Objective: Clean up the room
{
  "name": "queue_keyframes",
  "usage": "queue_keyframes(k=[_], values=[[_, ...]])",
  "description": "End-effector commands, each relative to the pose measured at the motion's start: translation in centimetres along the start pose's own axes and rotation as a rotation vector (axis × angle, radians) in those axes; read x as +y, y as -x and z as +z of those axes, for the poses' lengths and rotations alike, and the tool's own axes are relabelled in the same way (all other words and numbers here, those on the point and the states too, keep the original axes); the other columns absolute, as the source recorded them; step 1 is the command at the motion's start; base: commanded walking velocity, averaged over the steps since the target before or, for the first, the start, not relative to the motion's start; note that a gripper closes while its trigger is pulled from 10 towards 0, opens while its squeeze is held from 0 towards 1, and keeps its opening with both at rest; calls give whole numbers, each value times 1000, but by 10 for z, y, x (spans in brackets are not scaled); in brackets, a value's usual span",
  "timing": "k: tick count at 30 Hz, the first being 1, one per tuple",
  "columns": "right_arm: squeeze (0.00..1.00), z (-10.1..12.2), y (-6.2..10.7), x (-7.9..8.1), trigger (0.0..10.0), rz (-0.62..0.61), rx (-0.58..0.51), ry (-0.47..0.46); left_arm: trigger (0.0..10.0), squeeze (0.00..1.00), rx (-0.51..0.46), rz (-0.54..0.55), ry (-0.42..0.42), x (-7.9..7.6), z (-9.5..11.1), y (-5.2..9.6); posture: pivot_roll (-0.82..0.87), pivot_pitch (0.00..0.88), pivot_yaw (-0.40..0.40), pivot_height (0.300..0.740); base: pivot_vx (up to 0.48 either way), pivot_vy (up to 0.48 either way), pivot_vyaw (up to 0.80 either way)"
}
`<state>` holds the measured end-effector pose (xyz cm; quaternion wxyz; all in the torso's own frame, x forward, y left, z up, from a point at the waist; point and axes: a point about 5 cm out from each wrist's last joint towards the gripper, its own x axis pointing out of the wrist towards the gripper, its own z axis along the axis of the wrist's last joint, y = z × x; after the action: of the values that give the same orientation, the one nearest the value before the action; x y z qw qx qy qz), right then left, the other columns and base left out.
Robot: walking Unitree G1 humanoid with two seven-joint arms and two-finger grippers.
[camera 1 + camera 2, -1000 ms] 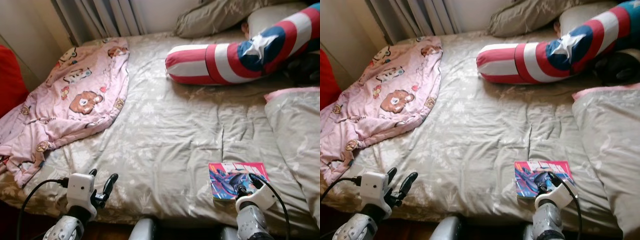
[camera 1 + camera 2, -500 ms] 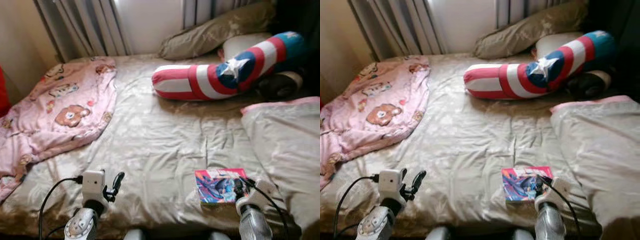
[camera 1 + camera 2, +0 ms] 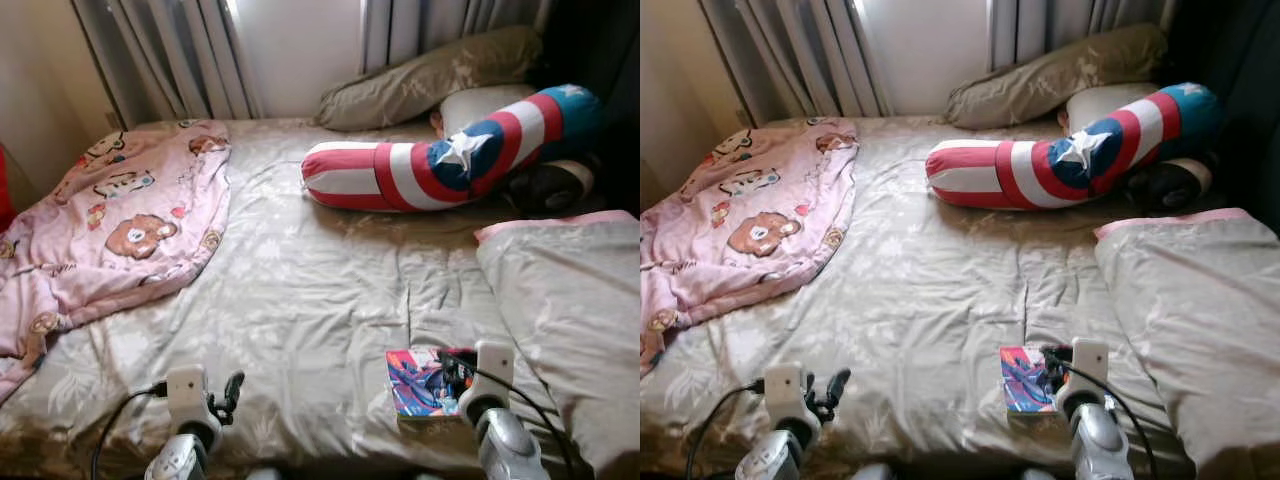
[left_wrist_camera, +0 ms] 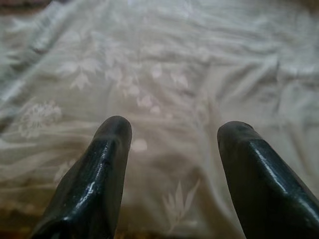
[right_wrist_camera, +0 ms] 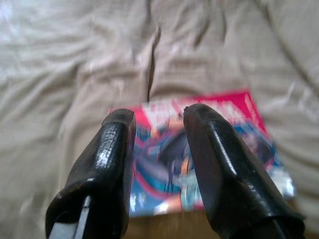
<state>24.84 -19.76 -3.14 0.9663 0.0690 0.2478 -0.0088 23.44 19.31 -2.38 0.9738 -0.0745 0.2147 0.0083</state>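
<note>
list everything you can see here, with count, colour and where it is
bed cover: 1, beige floral, across the bed
blanket: 1, pink with bears, bed's left side
bolster: 1, red, white and blue with a star, far right
pillows: 2, olive and pale, at the head
duvet: 1, grey with pink edge, right side
book: 1, red and blue cover, near edge
curtains: grey, behind the bed
left pincer: open, above bare cover
right pincer: open, over the book

Things on the bed [image 3: 320, 300]
Blanket [image 3: 110, 230] far left, bolster [image 3: 440, 165] far right, comic book [image 3: 425, 380] near right.
</note>
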Motion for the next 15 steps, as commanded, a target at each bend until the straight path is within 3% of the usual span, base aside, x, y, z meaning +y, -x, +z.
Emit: queue_keyframes(k=[1, 7, 9, 12, 15], values=[[0, -8, 1, 3, 10000, 4, 41, -6, 10000, 0, 20, -1, -24, 4, -1, -1, 10, 0, 52, 717, 0, 0, 0], [0, -37, 13, -6, 10000, -58, 192, -26, 10000, 0, 152, 1, -60, 8, -22, -1, -23, 0, 75, 740, 0, 0, 0], [0, -48, 19, -9, 10000, -84, 244, -75, 10000, 0, 198, 8, -66, 7, -30, 1, -27, 0, 77, 740, 0, 0, 0], [0, -62, 27, -13, 10000, -99, 315, -17, 10000, 0, 280, 10, -82, 5, -44, 6, -28, 0, 81, 740, 0, 0, 0], [0, -69, 33, -19, 10000, -175, 334, -74, 10000, 0, 356, 15, -103, 4, -57, 12, -28, 0, 88, 740, 0, 0, 0]])
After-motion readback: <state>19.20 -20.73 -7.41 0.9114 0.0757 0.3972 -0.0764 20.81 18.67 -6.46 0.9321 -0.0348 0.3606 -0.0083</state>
